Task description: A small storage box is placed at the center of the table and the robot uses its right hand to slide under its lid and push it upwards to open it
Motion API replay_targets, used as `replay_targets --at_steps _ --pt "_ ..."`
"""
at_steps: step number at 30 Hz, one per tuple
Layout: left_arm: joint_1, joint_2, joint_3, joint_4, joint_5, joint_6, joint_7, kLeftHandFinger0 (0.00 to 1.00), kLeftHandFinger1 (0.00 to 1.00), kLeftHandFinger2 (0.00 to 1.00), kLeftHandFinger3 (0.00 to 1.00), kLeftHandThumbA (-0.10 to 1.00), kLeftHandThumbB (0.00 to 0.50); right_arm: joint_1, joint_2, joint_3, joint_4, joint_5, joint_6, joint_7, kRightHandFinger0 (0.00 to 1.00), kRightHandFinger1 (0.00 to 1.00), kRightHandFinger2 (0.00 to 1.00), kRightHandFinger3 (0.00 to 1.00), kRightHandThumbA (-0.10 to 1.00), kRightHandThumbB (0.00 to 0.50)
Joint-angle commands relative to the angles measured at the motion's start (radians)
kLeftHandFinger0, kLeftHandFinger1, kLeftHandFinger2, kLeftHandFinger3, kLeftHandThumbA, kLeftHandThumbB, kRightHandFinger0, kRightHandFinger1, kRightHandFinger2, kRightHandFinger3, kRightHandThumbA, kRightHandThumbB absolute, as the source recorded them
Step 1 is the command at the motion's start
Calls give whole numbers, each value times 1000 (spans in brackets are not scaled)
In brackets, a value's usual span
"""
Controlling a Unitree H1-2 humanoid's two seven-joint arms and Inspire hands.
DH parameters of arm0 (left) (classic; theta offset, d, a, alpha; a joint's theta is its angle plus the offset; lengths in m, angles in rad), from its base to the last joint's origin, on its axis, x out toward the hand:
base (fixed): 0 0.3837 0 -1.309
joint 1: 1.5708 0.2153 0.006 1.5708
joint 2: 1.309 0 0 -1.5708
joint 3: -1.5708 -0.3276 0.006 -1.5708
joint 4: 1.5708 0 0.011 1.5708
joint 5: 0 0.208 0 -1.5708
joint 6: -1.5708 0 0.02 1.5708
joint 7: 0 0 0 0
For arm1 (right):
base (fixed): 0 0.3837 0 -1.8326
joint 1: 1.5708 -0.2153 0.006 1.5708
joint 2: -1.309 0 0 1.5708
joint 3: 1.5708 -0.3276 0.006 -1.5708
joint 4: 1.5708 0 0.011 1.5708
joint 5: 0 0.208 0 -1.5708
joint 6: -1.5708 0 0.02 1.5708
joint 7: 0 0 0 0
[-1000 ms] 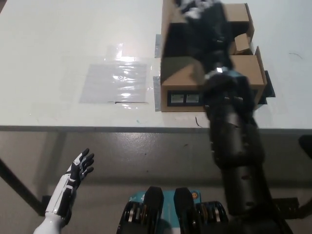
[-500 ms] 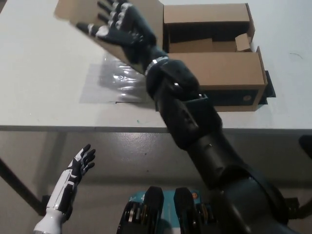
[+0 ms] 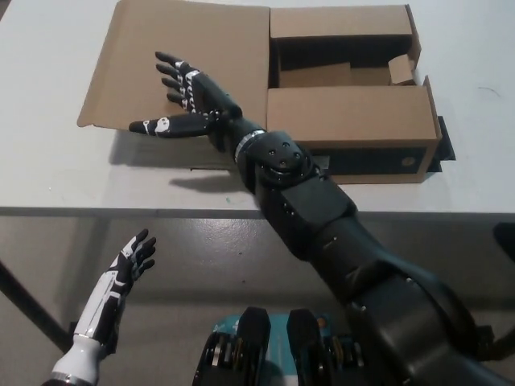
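Box [image 3: 354, 121] sits on table [image 3: 48, 169], centre-right in the head view, near the front edge. It's cardboard, w/ the lid [image 3: 181, 68] swung fully over to the robot's left and lying nearly flat, inside face up, hinged along the box's left wall. Far edge of lid lifts a bit off the table, shadow under it. Box interior is open: dark cavity at the back, a folded flap covering the front half, small torn tab at the back right corner.

Right hand [image 3: 189, 104] is stretched out over the lid's inner face, fingers spread, nothing held. Palm faces down-ish, fingertips toward the lid's middle; can't tell if the hand touches the cardboard or hangs just above. Black arm runs back from there across the table edge to bottom right.

Left hand [image 3: 129, 269] rests low at lower left, below table level, fingers apart and empty.
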Motion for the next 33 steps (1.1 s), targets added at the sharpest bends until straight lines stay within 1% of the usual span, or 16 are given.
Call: replay_targets --at_steps 1,2,5,6,7,8,9,10,15,18,19,20,24,27,30,33 --pt "-4 13 -7 -23 -5 -8 -22 1000 1000 1000 1000 1000 271 -51 -10 3 -47 -62 -69 22 1000 1000 1000 1000 1000 332" --pt "-4 11 -5 -21 -17 -8 -27 1000 1000 1000 1000 1000 281 -57 -11 -7 -75 -57 -70 23 1000 1000 1000 1000 1000 345" --pt "-4 9 -5 -11 -27 -11 -35 1000 1000 1000 1000 1000 290 -76 -21 -36 -205 -39 -54 30 1000 1000 1000 1000 1000 332" --pt "-5 8 -6 -10 -26 -8 -36 1000 1000 1000 1000 1000 290 -83 -28 -51 -280 -24 -25 34 1000 1000 1000 1000 1000 340" --pt "-6 7 -7 -7 -25 -11 -38 1000 1000 1000 1000 1000 285 -80 -32 -61 -335 -17 2 37 1000 1000 1000 1000 1000 444" --pt "-9 5 -7 -4 -30 -10 -39 1000 1000 1000 1000 1000 286 -83 -34 -78 -389 8 23 48 1000 1000 1000 1000 1000 359" --pt "-10 5 -7 -2 -24 -11 -37 1000 1000 1000 1000 1000 293 -90 -42 -96 -477 35 57 55 1000 1000 1000 1000 1000 382" --pt "-10 5 -8 -1 -26 -13 -38 1000 1000 1000 1000 1000 289 -92 -51 -107 -561 52 81 56 1000 1000 1000 1000 1000 365" --pt "-11 4 -6 -6 -33 2 -40 1000 1000 1000 1000 1000 293 -80 -106 -159 -984 86 192 5 1000 1000 1000 1000 1000 353" --pt "-1 8 -4 -15 -24 5 -35 1000 1000 1000 1000 1000 302 -40 -139 -167 -1157 82 221 0 1000 1000 1000 1000 1000 341" --pt "4 8 -2 -19 -25 4 -33 1000 1000 1000 1000 1000 294 -7 -162 -169 -1242 72 238 -4 1000 1000 1000 1000 1000 350" --pt "5 4 0 -18 -24 -1 -29 1000 1000 1000 1000 1000 293 34 -192 -172 -1334 72 248 4 1000 1000 1000 1000 1000 334" --pt "8 0 11 -4 -28 -26 -18 1000 1000 1000 1000 1000 288 149 -254 -183 -1522 48 258 5 1000 1000 1000 1000 1000 329" --pt "13 -1 9 -10 -24 -15 -18 1000 1000 1000 1000 1000 297 318 -329 -221 -1718 41 272 2 1000 1000 1000 1000 1000 339" --pt "4 4 9 -4 -36 -16 -28 1000 1000 1000 1000 1000 298 485 -394 -264 -1836 36 233 9 1000 1000 1000 1000 1000 325" --pt "6 2 8 -4 -37 -12 -28 1000 1000 1000 1000 1000 317 683 -443 -323 -1906 125 191 0 1000 1000 1000 1000 1000 305"
